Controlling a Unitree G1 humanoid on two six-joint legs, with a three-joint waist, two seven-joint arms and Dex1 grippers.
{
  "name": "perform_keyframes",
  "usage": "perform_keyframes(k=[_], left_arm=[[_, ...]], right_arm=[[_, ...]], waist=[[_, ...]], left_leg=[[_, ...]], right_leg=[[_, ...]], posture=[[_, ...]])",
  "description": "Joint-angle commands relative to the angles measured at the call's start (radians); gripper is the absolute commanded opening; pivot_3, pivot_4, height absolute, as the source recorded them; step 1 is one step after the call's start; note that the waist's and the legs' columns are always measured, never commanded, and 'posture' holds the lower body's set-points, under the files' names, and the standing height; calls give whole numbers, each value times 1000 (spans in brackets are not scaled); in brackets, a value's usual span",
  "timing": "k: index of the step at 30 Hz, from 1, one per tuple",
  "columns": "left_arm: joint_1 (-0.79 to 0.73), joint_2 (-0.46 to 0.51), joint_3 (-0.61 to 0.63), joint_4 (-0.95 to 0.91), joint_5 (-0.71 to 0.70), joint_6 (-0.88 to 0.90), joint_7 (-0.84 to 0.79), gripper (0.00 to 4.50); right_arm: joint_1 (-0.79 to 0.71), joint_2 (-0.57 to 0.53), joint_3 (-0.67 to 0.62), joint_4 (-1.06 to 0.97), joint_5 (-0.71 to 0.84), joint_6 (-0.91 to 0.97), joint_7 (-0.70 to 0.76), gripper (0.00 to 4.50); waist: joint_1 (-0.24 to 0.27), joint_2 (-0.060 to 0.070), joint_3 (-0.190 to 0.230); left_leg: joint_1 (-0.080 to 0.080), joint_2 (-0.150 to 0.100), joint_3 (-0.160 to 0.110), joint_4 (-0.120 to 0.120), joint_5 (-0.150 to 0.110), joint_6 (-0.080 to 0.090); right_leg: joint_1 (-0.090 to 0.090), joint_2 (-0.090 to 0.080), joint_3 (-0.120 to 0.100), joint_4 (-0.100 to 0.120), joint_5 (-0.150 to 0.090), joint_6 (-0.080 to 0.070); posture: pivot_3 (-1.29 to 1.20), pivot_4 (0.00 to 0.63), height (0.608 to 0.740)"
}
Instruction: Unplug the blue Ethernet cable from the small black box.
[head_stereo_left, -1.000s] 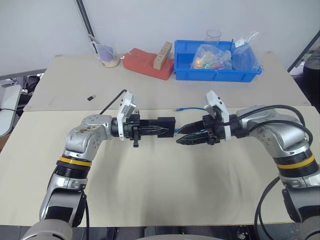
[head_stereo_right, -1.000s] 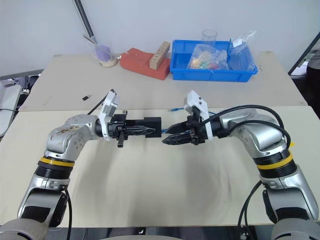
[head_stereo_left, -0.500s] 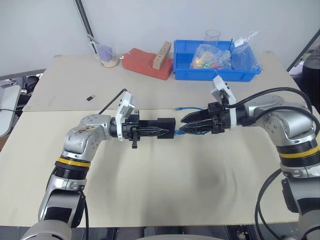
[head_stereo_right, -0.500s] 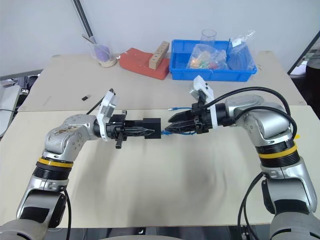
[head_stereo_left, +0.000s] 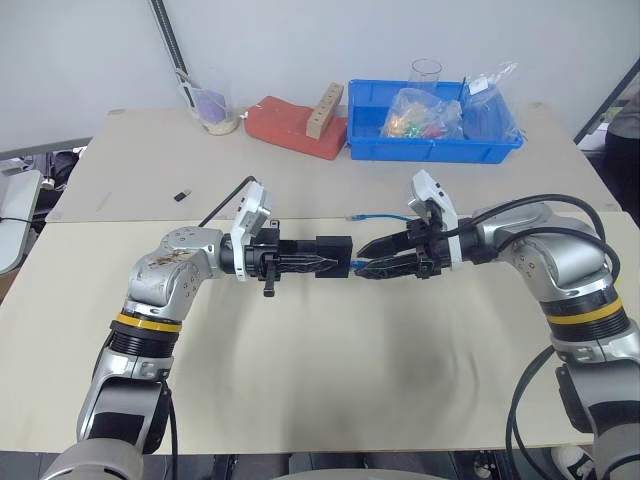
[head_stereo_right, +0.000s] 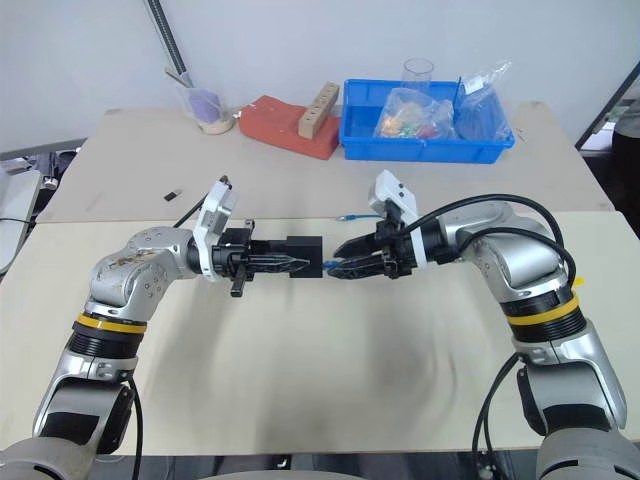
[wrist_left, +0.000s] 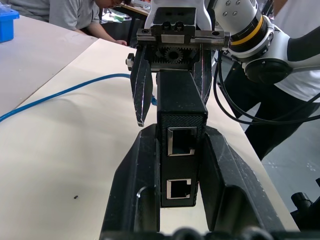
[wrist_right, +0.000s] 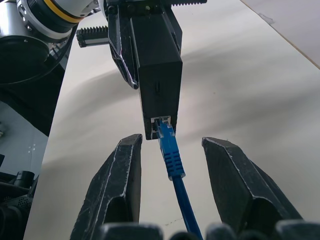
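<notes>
The small black box (head_stereo_left: 335, 250) hangs above the table, level, with my left gripper (head_stereo_left: 320, 262) shut on its sides; two ports show on the end facing the left wrist camera (wrist_left: 181, 107). The blue Ethernet cable (wrist_right: 172, 155) is plugged into the box's far end and trails back over the table (head_stereo_left: 378, 216). My right gripper (wrist_right: 172, 145) is open and faces the box. Its fingers (wrist_right: 125, 170) stand either side of the plug without touching it, tips just short of the box.
At the back stand a blue bin (head_stereo_left: 435, 145) with bags, a red block (head_stereo_left: 290, 125) with a wooden piece on it, and a cup (head_stereo_left: 215, 108). A tiny black chip (head_stereo_left: 182, 194) lies at the left. Two tabletops meet along a seam behind the grippers.
My right arm has changed its pose, and its open fingers now line up level with the plug at the box's end. The left gripper and the box have kept still.
</notes>
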Motion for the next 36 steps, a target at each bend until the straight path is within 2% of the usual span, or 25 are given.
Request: perform_keyframes(k=[1, 4, 8, 17, 24, 27, 32, 34, 36], left_arm=[[-18, 1, 9, -11, -8, -9, -7, 547], [-19, 0, 10, -12, -9, -9, -6, 547], [-18, -3, 10, -14, -10, -9, -4, 547], [-9, -1, 12, -31, -15, -5, -4, 547], [55, 73, 49, -73, -25, 9, -8, 547], [88, 92, 61, -79, -22, 0, 2, 547], [147, 70, 65, -120, -2, -46, 58, 547], [171, 65, 55, -139, 9, -64, 73, 547], [182, 61, 55, -146, 17, -75, 89, 547]], right_arm=[[-12, 5, -9, -5, -3, -22, 18, 2175], [-13, 8, -7, -1, -9, -27, 28, 1349], [-11, 9, -1, -1, -22, -40, 46, 25], [-10, 5, -5, 14, -54, -73, 60, 25], [106, -152, -46, 37, -104, -151, 123, 25], [178, -162, -51, 67, -142, -220, 96, 25], [273, -98, -34, 138, -324, -503, -73, 25], [304, -80, -40, 154, -356, -543, -111, 994], [327, -78, -45, 164, -374, -585, -115, 1639]], waist=[[0, 0, 0], [0, 0, 0], [0, 0, 0], [0, 0, 0], [7, 0, 0], [6, 0, 0], [-2, 0, 0], [0, 0, 0], [1, 0, 0]], left_leg=[[0, 0, 0, 0, 0, 0], [0, 0, 0, 0, 0, 0], [0, 0, 0, 0, 0, 0], [0, 0, 0, 0, 0, 0], [-1, 0, 0, 0, 0, 0], [0, 0, 0, 0, 0, 0], [0, 1, 1, -1, 0, 0], [0, 0, 1, -1, 0, 0], [0, 0, 1, -1, 0, 0]], right_leg=[[0, 0, 0, 0, 0, 0], [0, 0, 0, 0, 0, 0], [0, 0, 0, 0, 0, 0], [0, 0, 0, 0, 0, 0], [0, -1, 0, -1, 0, 0], [0, 0, 0, -1, 0, 0], [0, 0, 1, 0, 0, 0], [-1, 0, 1, 0, 0, 0], [-1, 0, 1, 0, 0, 0]], posture=[[0, 150, 740], [0, 150, 740], [0, 150, 740], [0, 150, 740], [0, 150, 740], [0, 150, 740], [0, 150, 740], [0, 150, 740], [0, 150, 740]])
